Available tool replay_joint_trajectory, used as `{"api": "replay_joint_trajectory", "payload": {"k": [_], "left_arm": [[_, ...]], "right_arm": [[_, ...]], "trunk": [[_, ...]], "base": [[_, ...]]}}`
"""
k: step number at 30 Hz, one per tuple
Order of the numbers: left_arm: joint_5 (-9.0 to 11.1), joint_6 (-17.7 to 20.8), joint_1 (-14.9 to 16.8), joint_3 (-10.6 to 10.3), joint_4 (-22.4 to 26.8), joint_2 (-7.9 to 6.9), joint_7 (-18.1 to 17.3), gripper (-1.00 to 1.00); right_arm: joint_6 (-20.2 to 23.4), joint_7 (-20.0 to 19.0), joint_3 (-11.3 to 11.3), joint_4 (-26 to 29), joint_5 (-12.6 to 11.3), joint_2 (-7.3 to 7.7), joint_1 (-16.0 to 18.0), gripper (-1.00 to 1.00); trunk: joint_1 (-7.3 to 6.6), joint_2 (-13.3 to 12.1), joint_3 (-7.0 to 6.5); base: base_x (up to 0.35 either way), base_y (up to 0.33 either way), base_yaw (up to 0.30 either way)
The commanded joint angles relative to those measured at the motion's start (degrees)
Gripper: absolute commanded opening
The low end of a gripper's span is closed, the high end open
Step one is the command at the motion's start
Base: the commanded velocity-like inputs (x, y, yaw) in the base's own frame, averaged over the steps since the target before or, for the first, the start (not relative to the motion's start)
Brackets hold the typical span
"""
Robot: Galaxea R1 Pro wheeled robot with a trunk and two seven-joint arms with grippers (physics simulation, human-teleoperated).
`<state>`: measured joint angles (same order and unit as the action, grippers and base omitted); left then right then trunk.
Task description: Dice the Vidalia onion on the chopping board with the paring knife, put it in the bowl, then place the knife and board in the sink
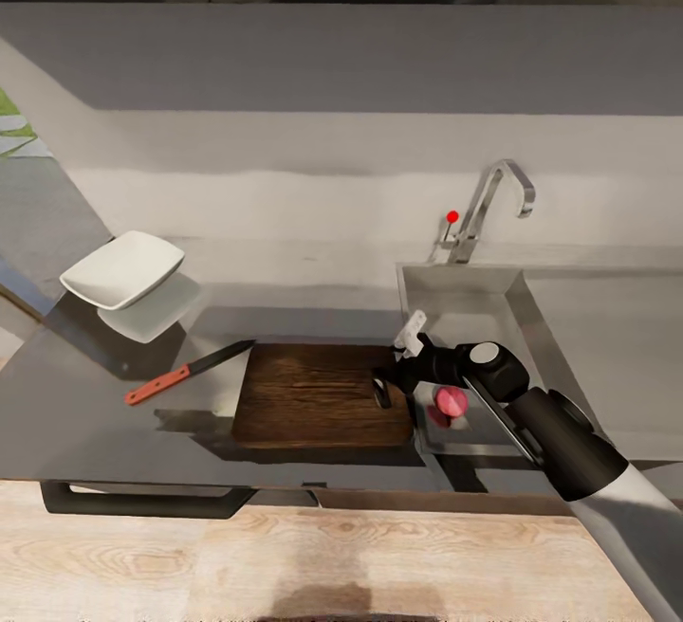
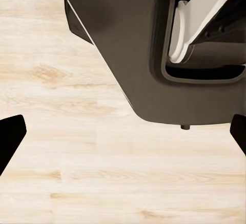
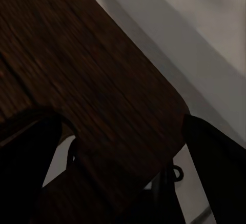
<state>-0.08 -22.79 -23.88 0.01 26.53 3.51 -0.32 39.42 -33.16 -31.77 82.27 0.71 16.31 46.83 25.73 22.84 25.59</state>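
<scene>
The brown chopping board (image 1: 313, 393) lies flat on the grey countertop (image 1: 85, 404), just left of the sink (image 1: 460, 295). My right gripper (image 1: 394, 375) reaches in from the sink side and is shut on the board's right end by the handle slot. In the right wrist view the chopping board (image 3: 102, 80) runs between the dark fingers (image 3: 215, 172) of that gripper (image 3: 123, 157). Left of the board lies the paring knife (image 1: 188, 372), red handle pointing left. At the far left is the white bowl (image 1: 123, 268). The onion is in the sink. My left gripper (image 2: 125, 131) hangs open over the floor.
The chrome tap (image 1: 498, 200) stands behind the sink, and the drainboard (image 1: 607, 347) lies to its right. A small pink-red round shape (image 1: 451, 402) sits by my right wrist; it is the onion. Light wooden floor (image 1: 285, 546) runs along the cabinet front.
</scene>
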Motion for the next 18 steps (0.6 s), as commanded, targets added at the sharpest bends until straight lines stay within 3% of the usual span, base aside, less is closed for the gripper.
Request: {"api": "replay_joint_trajectory", "payload": {"k": [1,18], "left_arm": [[-0.01,-0.06,-0.03,0.03,0.10,0.00,-0.03,1.00],[0.16,-0.06,-0.03,-0.03,0.10,0.00,-0.03,1.00]], "right_arm": [[0.67,-0.24,-0.31,-1.49,-0.54,0.04,0.01,-1.00],[0.09,-0.24,-0.23,-1.50,-0.54,0.04,0.01,-1.00]], "trunk": [[0.05,0.07,0.19],[0.05,0.07,0.87]], "base": [[0.000,0.000,0.000],[0.000,0.000,0.000]]}}
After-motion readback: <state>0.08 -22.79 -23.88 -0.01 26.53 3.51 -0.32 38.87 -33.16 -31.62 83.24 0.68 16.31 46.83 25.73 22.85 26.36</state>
